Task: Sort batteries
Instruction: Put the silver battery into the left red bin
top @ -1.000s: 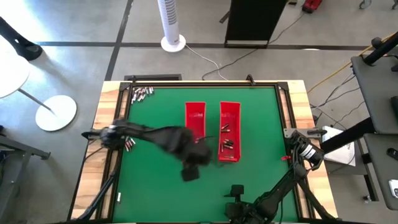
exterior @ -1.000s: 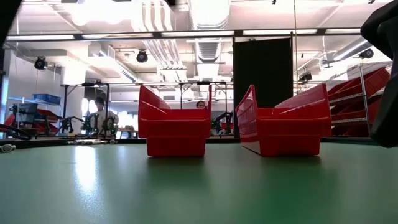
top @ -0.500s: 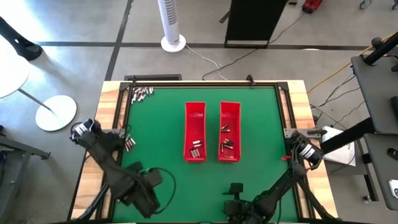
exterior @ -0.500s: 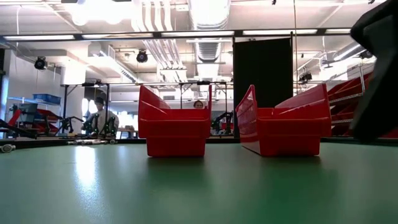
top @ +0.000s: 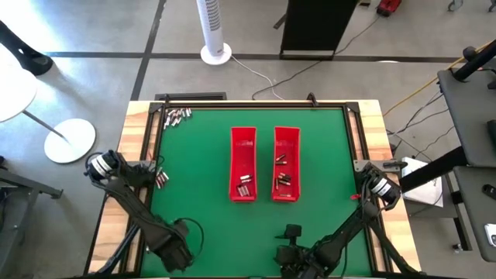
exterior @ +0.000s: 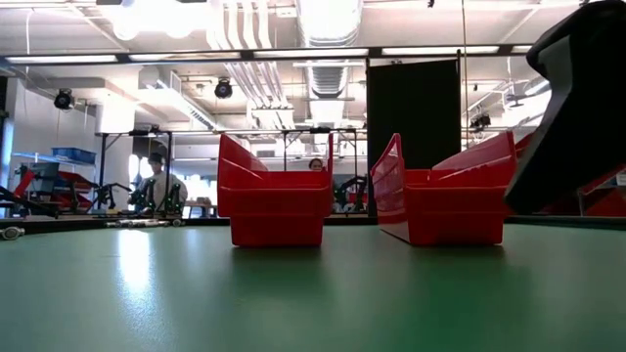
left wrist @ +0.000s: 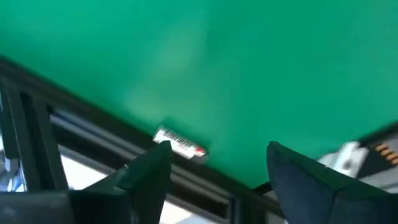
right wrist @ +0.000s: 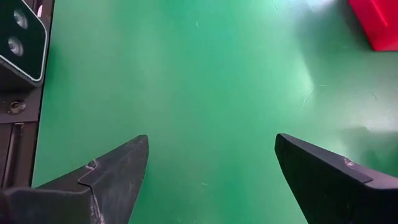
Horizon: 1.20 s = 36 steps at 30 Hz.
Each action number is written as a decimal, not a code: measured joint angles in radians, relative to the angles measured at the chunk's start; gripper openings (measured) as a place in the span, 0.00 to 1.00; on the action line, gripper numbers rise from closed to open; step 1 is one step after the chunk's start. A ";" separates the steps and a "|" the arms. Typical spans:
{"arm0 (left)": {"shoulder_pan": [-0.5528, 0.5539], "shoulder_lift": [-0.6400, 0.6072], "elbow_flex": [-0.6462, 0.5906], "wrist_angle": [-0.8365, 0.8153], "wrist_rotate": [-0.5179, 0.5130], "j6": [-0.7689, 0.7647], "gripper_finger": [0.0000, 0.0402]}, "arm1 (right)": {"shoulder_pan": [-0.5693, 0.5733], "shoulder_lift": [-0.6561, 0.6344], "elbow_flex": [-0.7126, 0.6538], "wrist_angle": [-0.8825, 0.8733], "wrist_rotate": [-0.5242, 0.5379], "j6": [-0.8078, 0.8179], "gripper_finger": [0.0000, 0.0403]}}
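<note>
Two red trays [top: 243, 159] [top: 286, 159] stand side by side mid-table, each with a few batteries [top: 246, 184] [top: 281, 180] lying on its floor. More batteries lie on the mat in the far left corner [top: 177, 116] and at the left edge [top: 160, 178]. My left gripper [left wrist: 219, 152] hangs open over the near left corner [top: 173, 253], above a lone battery [left wrist: 180, 143] that lies on the mat beside the frame. My right gripper [right wrist: 211, 144] stands open over bare mat at the near edge [top: 298, 260].
The table's black frame rail [left wrist: 93, 118] runs right beside the lone battery. A small camera [top: 293, 232] sits on the frame at the front edge. A dark arm part [exterior: 577, 108] fills the low view's right side. Green mat lies between the trays and the near edge.
My left gripper has swung from over the near ends of the trays toward the table's near left corner, sinking and rolling as it went. The batteries at the near end of the left tray, which the arm covered a second ago, now show.
</note>
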<state>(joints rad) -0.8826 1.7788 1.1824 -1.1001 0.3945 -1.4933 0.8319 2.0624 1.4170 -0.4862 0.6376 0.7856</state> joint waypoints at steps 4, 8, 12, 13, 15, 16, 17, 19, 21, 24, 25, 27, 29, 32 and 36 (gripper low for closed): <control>0.005 -0.014 -0.098 0.096 0.103 -0.017 0.63 | 0.001 0.000 -0.007 -0.001 0.000 0.000 0.86; 0.007 -0.030 -0.195 0.224 0.185 -0.059 0.64 | 0.001 0.000 -0.019 0.001 -0.007 0.009 0.86; 0.006 -0.037 -0.261 0.269 0.250 -0.067 0.64 | 0.001 0.000 -0.024 0.001 -0.009 0.017 0.86; 0.007 -0.039 -0.273 0.266 0.253 -0.067 0.64 | 0.001 0.000 -0.024 0.001 -0.009 0.018 0.86; 0.007 -0.042 -0.287 0.275 0.255 -0.066 0.64 | 0.001 0.000 -0.024 0.001 -0.009 0.018 0.86; 0.007 -0.044 -0.294 0.285 0.257 -0.067 0.64 | 0.001 0.000 -0.024 0.001 -0.009 0.018 0.86; 0.007 -0.044 -0.301 0.297 0.264 -0.074 0.64 | 0.001 0.000 -0.024 0.001 -0.009 0.018 0.86; 0.007 -0.044 -0.319 0.346 0.294 -0.106 0.64 | 0.001 0.000 -0.024 0.001 -0.010 0.018 0.86; 0.003 -0.044 -0.342 0.416 0.322 -0.146 0.64 | 0.001 0.000 -0.024 0.001 -0.010 0.019 0.86; 0.001 -0.044 -0.370 0.486 0.333 -0.183 0.64 | 0.001 0.000 -0.024 0.001 -0.010 0.026 0.86; 0.001 -0.044 -0.377 0.505 0.332 -0.188 0.64 | 0.001 0.000 -0.024 0.001 -0.011 0.027 0.86; 0.001 -0.044 -0.381 0.526 0.328 -0.191 0.64 | 0.001 0.000 -0.024 0.001 -0.016 0.028 0.86; 0.001 -0.045 -0.381 0.537 0.317 -0.192 0.63 | 0.001 0.000 -0.024 0.000 -0.017 0.027 0.86; 0.000 -0.044 -0.366 0.542 0.298 -0.190 0.60 | 0.001 0.000 -0.024 0.000 -0.018 0.026 0.86; 0.000 -0.042 -0.325 0.578 0.247 -0.163 0.52 | 0.001 0.000 -0.024 -0.001 -0.018 0.026 0.86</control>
<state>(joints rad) -0.8829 1.7371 0.8569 -0.5225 0.6415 -1.6563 0.8330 2.0624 1.3930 -0.4870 0.6201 0.8112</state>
